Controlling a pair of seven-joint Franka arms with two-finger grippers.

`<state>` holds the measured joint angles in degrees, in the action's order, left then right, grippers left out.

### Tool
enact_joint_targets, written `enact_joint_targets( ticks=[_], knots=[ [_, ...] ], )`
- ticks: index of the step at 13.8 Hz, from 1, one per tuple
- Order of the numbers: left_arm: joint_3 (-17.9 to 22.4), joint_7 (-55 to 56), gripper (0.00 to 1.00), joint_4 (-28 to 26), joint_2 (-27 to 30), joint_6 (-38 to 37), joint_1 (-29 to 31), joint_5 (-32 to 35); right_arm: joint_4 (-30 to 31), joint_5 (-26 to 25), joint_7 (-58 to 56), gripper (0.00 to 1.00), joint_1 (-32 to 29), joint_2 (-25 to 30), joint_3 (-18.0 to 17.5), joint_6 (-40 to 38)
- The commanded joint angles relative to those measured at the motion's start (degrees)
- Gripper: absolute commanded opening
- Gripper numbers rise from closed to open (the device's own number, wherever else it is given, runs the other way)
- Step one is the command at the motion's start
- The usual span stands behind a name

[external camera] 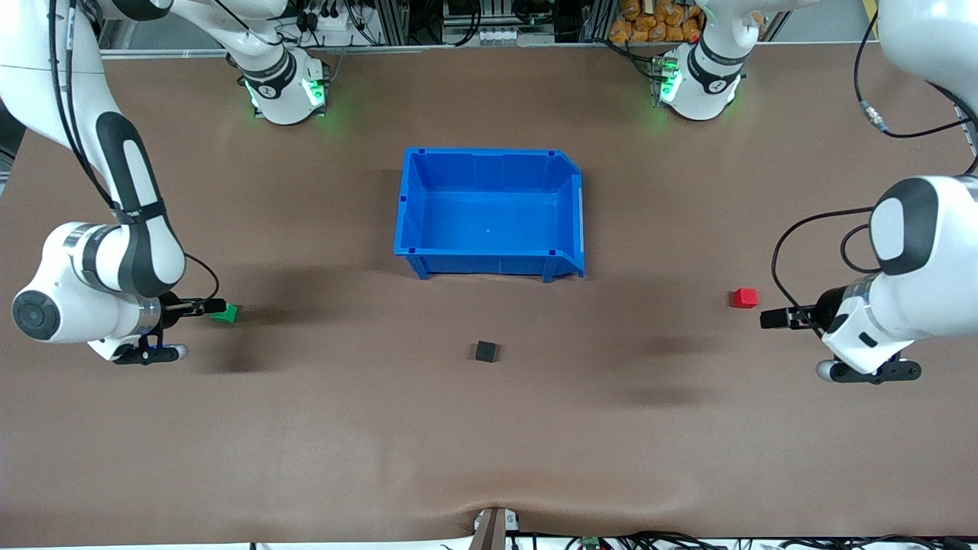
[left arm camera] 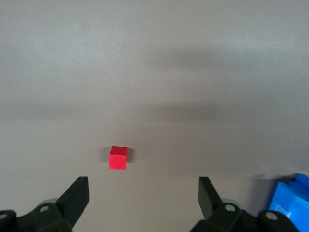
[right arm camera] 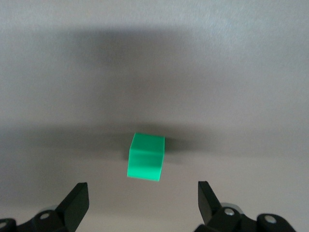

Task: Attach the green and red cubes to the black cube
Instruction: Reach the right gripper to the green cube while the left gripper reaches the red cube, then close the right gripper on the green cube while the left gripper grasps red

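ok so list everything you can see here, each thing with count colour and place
green cube: 1, bright green, on the table toward the right arm's end
red cube: 1, bright red, on the table toward the left arm's end
black cube: 1, matte black, mid-table, nearer the front camera than the bin
bin: 1, blue, mid-table
table: 1, brown
right gripper: 1, black fingers, open, over the green cube
left gripper: 1, black fingers, open, beside the red cube
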<state>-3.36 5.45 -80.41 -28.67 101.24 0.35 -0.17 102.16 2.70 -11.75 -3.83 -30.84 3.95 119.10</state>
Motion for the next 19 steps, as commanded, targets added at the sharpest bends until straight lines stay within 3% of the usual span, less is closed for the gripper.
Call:
enact_joint_targets(
  ticks=[1,4,7,10,16,19],
  knots=[
    [-0.1,4.3,1.0,0.2,-2.6,1.2,-0.3,1.6,13.7,0.8,-0.1,1.0,-0.2,7.5,-0.3,15.1],
    [-0.1,3.1,1.0,-1.5,-4.8,5.1,1.9,1.5,19.7,0.9,0.3,1.0,-0.3,8.3,-0.3,25.5],
    [-0.1,3.1,1.0,-12.9,-2.9,15.9,2.3,1.5,19.3,0.9,5.1,1.0,0.0,7.7,-0.3,25.7],
    [-0.1,3.1,1.0,-18.4,-3.0,18.6,2.7,1.6,18.7,0.8,5.2,1.0,-0.1,6.9,-0.3,25.7],
    [-0.1,3.1,1.0,-23.5,-2.9,20.0,2.6,1.7,18.2,0.9,5.2,1.0,0.1,4.3,-0.3,25.6],
    [-0.1,2.6,1.0,-23.4,-4.4,20.1,3.0,3.2,18.1,0.8,5.2,1.0,0.1,3.9,-0.3,25.7]
  ],
)
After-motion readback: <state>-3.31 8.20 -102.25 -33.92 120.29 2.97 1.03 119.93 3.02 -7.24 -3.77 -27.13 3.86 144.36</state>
